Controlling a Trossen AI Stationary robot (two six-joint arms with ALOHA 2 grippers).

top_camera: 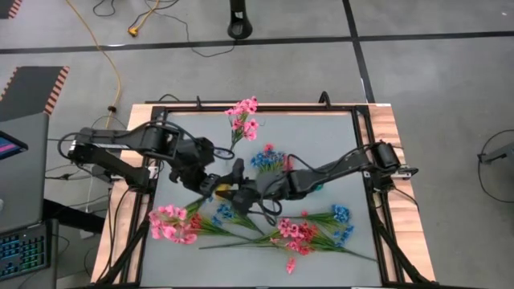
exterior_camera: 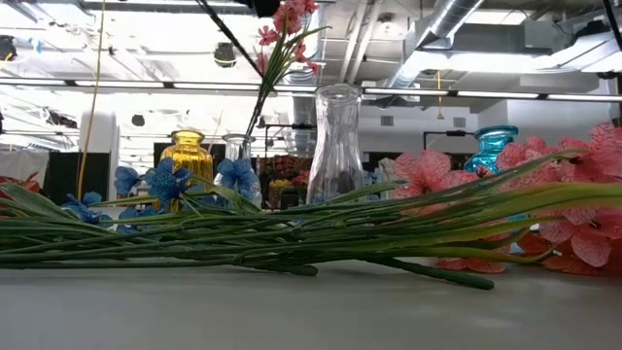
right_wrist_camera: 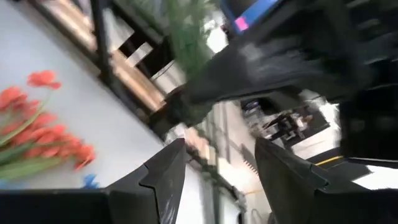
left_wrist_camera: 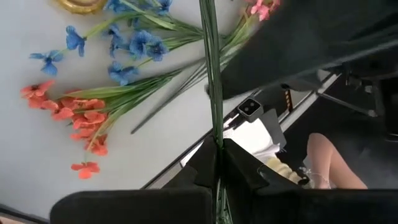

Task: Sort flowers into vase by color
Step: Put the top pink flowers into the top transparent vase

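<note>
The left gripper [left_wrist_camera: 216, 163] clamps a pink flower's stem [left_wrist_camera: 211, 68], only bare stems showing beyond the fingertips; the right gripper [right_wrist_camera: 214, 163], just beside it, gapes empty; other flowers [top_camera: 301, 234] lie nearby.

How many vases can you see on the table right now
4 in the low view: a yellow vase, a small clear vase holding the raised pink spray, a tall clear vase, and a blue vase behind pink blossoms. Others may be hidden.
</note>
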